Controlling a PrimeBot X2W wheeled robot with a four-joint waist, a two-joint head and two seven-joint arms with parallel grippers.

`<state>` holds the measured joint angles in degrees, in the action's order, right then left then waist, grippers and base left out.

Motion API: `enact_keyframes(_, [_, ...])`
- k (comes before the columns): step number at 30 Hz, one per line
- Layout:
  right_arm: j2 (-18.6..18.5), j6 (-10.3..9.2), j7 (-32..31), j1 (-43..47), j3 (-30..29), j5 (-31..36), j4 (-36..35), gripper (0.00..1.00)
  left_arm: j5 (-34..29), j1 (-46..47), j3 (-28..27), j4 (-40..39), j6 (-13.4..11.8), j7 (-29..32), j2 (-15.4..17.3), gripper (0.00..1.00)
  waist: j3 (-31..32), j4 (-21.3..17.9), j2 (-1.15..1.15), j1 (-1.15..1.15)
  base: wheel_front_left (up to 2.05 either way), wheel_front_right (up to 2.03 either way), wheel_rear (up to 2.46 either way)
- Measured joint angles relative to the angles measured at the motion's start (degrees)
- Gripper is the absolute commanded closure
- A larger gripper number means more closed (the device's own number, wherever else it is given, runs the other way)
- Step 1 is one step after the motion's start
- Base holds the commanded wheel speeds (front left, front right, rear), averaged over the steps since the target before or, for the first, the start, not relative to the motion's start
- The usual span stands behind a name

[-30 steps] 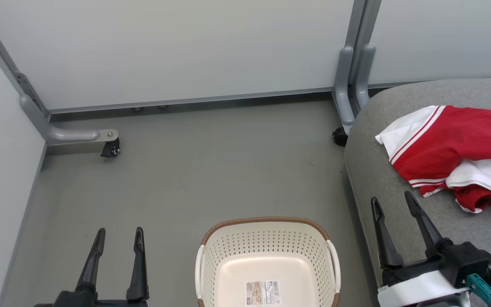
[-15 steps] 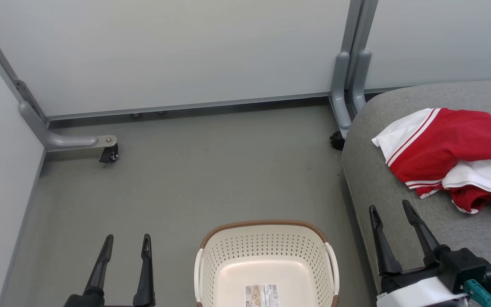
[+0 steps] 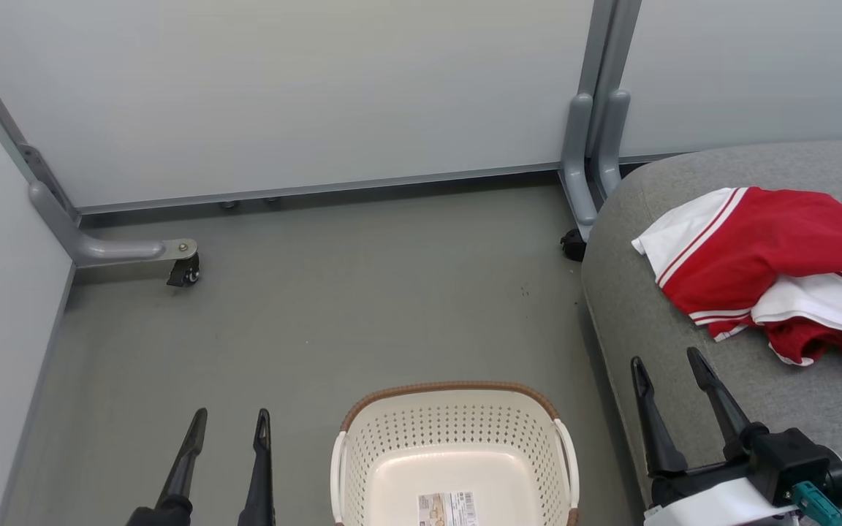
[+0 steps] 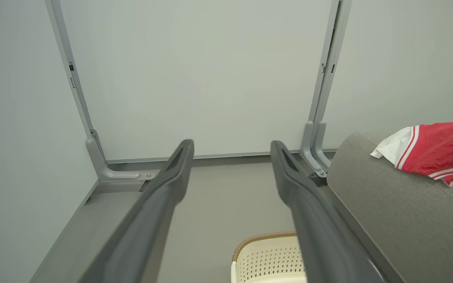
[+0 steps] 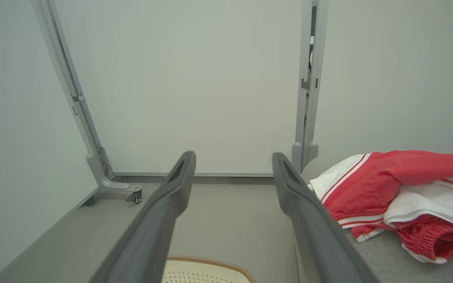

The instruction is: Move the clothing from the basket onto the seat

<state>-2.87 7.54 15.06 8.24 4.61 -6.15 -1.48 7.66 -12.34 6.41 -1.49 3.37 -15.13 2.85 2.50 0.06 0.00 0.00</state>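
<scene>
Fingers of the left gripper (image 3: 232, 418) and of the right gripper (image 3: 664, 358) stand parted with a wide gap, and nothing is held between either pair.

The clothing (image 3: 764, 256), red with white striped trim, lies in a loose crumpled heap beyond the right gripper's fingertips and off to their right, apart from them. In the right wrist view the heap sits just to the right of the right-hand finger, its white-edged corner nearest that finger's tip. It rests wholly on the seat (image 3: 647, 292), a grey upholstered cushion. The seat's rounded edge passes under the right gripper's fingers, so that they hang over its near left border.

The basket (image 3: 450, 386), cream and perforated with a brown woven-look rim, stands on the floor (image 3: 362, 292) between the two pairs of fingers, lower than their tips and closer to the left gripper's right finger than to the right gripper. Its bare bottom shows a label sticker (image 3: 449, 508).

Ahead of all four fingertips pale partition panels (image 3: 319, 95) close off the floor. A grey post (image 3: 588, 153) stands ahead of the right gripper's left finger. A foot with a caster wheel (image 3: 183, 272) stands ahead of the left gripper's left finger.
</scene>
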Motion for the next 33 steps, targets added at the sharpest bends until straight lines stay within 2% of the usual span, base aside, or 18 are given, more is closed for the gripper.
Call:
enact_keyframes(6, [0.2, 0.0, -0.2, 0.4, 0.0, -1.6, 2.2, 1.0, 1.1, 0.0, 0.3, 2.1, 0.0, 0.1, 0.0, 1.0, 0.0, 0.0, 0.0, 0.0, 0.0, 0.0, 0.0])
enact_keyframes(16, [-0.5, 0.0, -2.3, -0.7, -0.3, -13.8, 4.0, 1.0, 13.4, 0.8, -0.5, 3.8, 0.1, 2.4, 0.3, 1.0, -0.2, 0.0, 0.0, 0.0, 0.0, 0.0, 0.0])
enact_keyframes(33, [-1.4, 0.0, -5.5, -3.5, -1.4, -31.4, 6.7, 1.0, 30.7, 5.0, -1.9, 7.0, 1.2, 5.7, 1.3, 1.0, -0.6, 0.0, 0.0, 0.0, 0.0, 0.0, 0.0])
